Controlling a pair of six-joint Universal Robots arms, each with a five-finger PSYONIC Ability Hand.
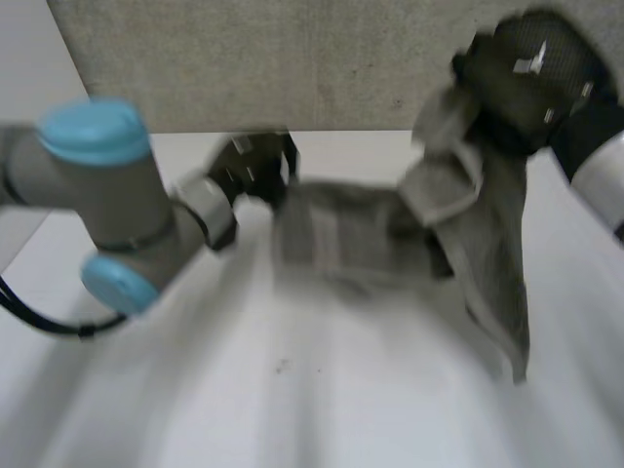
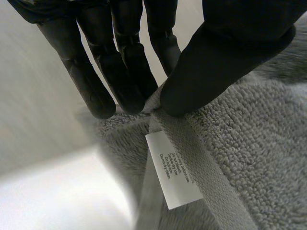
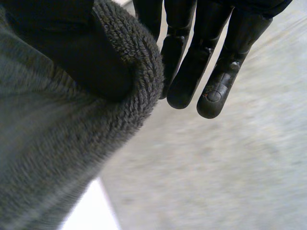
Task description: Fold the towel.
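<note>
1 grey towel (image 1: 351, 234) w/ 1 white label (image 2: 173, 168). 2 black hands: left hand (image 1: 255, 166), right hand (image 1: 522, 78). 1 table (image 1: 292, 390).

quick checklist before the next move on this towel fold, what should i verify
1. Left robot hand has a grip: ok, thumb and fingers pinch the towel at its edge, beside the white label.
2. Right robot hand has a grip: ok, a thick roll of towel is pinched between thumb and fingers.
3. Towel stretched flat between the hands: not ok, it sags bunched and creased in the head view.
4. Loose end under control: not ok, a long tail hangs below the raised right robot hand.
5. Both hands on matching corners: cannot tell.
6. Towel lifted off the table: ok.
</note>
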